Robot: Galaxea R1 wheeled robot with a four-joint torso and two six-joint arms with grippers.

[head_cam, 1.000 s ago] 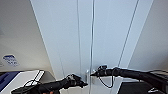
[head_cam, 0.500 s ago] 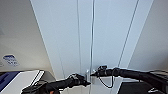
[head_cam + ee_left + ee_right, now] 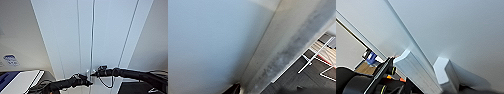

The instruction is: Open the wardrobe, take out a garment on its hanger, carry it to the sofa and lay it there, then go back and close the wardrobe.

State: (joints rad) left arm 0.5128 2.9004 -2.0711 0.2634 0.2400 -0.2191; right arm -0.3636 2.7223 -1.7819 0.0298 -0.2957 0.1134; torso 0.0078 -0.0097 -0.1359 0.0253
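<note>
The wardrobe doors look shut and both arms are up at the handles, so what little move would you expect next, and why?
Probably a short pull back toward the robot, swinging the doors apart. The wardrobe shows just a thin seam between its doors, and the left gripper and right gripper sit at the small handles beside that seam.

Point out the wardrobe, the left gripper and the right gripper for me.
wardrobe (image 3: pixel 62 37): head view, on the flat face of its left door.
left gripper (image 3: pixel 88 83): head view, at its tip by the door handles.
right gripper (image 3: pixel 95 73): head view, at its tip beside the handles.
</note>
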